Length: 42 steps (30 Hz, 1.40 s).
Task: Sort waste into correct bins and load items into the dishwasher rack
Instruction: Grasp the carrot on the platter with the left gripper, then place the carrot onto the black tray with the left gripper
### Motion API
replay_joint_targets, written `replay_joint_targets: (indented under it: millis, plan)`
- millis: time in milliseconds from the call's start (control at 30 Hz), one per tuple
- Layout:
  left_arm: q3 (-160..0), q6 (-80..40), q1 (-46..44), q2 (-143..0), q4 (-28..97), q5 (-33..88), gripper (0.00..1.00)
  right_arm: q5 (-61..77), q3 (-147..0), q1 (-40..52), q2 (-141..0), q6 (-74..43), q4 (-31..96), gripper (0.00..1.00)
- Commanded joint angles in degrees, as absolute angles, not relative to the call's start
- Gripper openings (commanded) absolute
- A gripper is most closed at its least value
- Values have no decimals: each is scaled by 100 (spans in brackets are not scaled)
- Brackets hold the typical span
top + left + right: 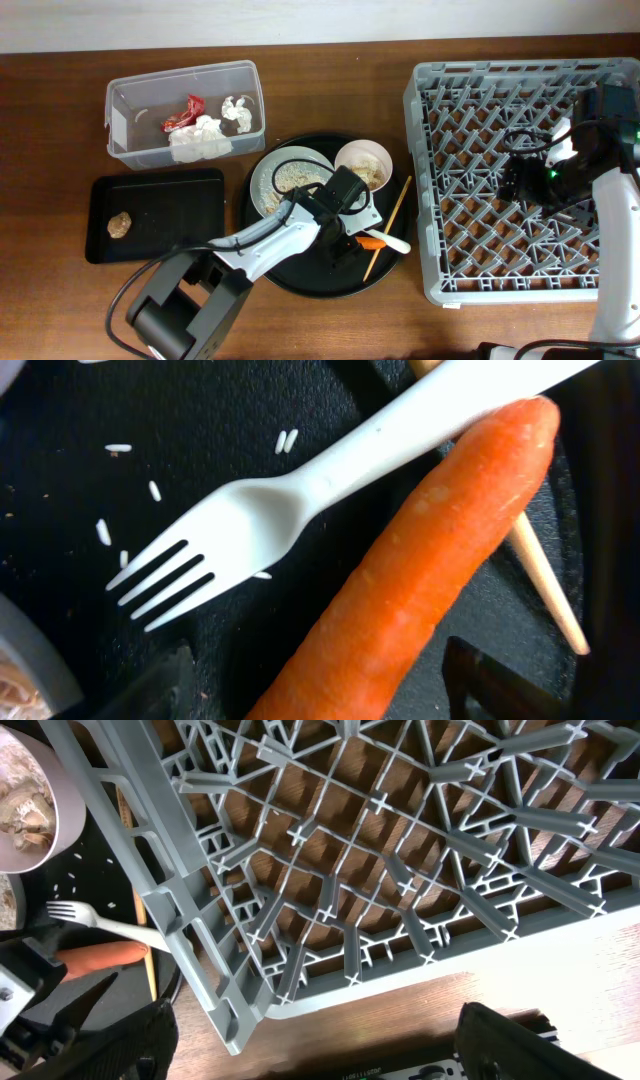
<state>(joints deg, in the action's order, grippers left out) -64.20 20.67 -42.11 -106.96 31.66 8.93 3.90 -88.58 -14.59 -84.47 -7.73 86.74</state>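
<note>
The clear plastic tub [180, 72] at the back left holds a crinkled red foil wrapper [184, 113] and crumpled white napkins [200, 140]. In front of it the shallow black tray [170, 205] has one small brown lump [119, 225] near its left end. On the round black tray [330, 283] sit a wide white plate-bowl [262, 185] and a smaller pale pink bowl [380, 152], both with beige rice-like crumbs inside, and loose grains lie scattered on the tray's matte surface. The carrot piece [420, 570], smooth and tapered, lies there too. In the overhead view its long axis runs roughly left to right, and it rests against the handle of the glossy white fork [300, 500], whose tines point toward the bowls. The thin wooden stick [388, 225] slants beneath both. The left tool [320, 680] hangs low over the carrot, its fingers spread either side and not touching it. The right tool [312, 1020] is over the light-grey lattice rack [420, 180], its fingers wide apart and holding nothing.
</note>
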Motion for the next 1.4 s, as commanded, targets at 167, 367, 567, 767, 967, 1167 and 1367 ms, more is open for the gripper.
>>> replay_joint_targets:
  millis: [167,367,567,767,967,1167,1367]
  plan:
    - [-6488,2174,-4228,-10866,3203,858,33,316,-8829,-1466,-8372,-770,8676,93]
    - [-6637,2169,-4224,-10862,3562,768,16,316,-8829,-1466,-8372,-770,8680,93]
    - [-7146,1688,-4215,-9959,4211,-298,1,316,-8829,-1466,-8372,-770,8683,93]
    - [-7146,799,-2648,-8779,4886,-777,1,316,-8829,-1466,-8372,-731,8678,93]
    - [-7131,89,163,-8709,5177,-628,0,318,-8829,-1466,-8372,-729,8680,93]
    - [-6571,-141,1319,-8785,5166,-650,0,318,-8829,-1466,-8372,-731,8680,93]
    - [-5752,-751,1612,-8785,4539,-1188,1,318,-8829,-1466,-8372,-729,8687,93]
